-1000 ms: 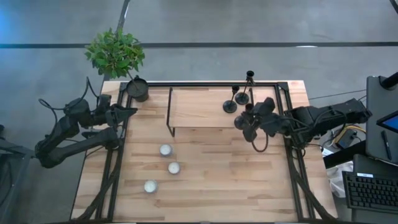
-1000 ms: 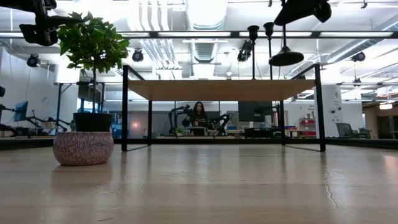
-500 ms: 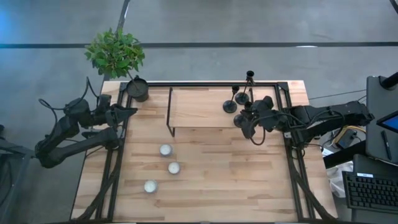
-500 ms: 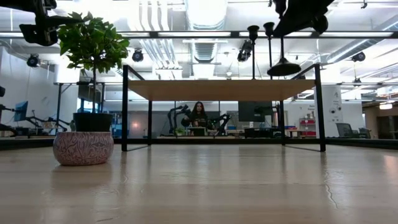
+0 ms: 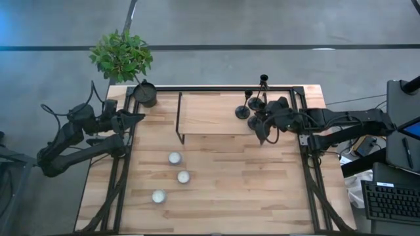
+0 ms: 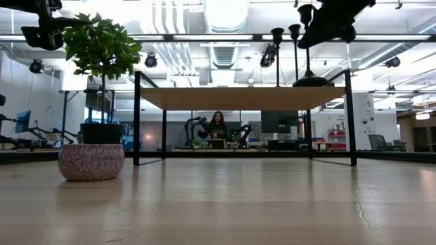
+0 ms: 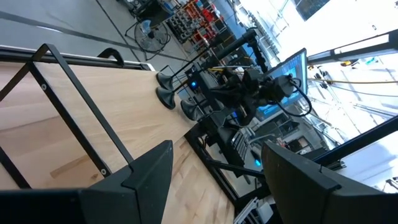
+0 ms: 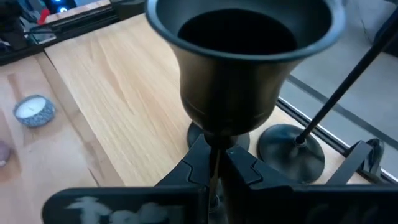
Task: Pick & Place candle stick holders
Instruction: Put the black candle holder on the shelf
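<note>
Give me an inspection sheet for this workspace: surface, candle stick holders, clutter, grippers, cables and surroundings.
Surface: light wooden table with a raised wooden shelf on a black frame.
Job's things: two candle stick holders stand on the shelf's right end; a third, the held holder, is gripped by its stem, its base at the shelf top.
Clutter: three tealights on the table; potted plant at the far left corner.
Grippers: right gripper shut on the held holder; left gripper open, empty, parked at the left edge.
Cables: a loop hangs under the right arm.
Surroundings: a seated person beyond the table; keyboard at right.
</note>
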You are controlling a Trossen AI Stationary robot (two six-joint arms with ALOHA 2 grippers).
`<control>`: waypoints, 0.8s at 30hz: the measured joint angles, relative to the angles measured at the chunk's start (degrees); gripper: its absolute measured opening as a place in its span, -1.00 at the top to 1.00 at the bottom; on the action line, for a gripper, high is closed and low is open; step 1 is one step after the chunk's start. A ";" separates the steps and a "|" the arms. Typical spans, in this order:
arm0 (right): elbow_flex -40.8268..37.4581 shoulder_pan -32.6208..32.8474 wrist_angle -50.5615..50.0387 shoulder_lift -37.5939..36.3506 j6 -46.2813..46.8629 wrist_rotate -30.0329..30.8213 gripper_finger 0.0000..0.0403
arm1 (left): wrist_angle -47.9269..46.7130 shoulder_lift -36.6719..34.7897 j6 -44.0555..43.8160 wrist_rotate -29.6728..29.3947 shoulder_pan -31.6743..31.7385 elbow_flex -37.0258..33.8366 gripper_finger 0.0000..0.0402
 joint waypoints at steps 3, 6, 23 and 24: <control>-0.44 -1.23 -0.04 0.02 -0.31 -1.74 0.95 | 0.01 0.00 0.00 0.00 0.00 -0.01 -0.20; -0.79 -1.64 0.06 0.00 -0.63 -2.27 0.95 | 0.01 0.00 0.00 0.02 0.00 0.00 -0.20; -3.87 -2.66 4.59 -0.09 -1.45 -3.07 0.95 | 0.00 0.00 0.00 0.00 0.00 0.00 -0.20; -3.87 -2.69 4.59 -0.09 -1.47 -3.07 0.95 | 0.02 0.00 0.00 0.02 0.00 0.00 -0.20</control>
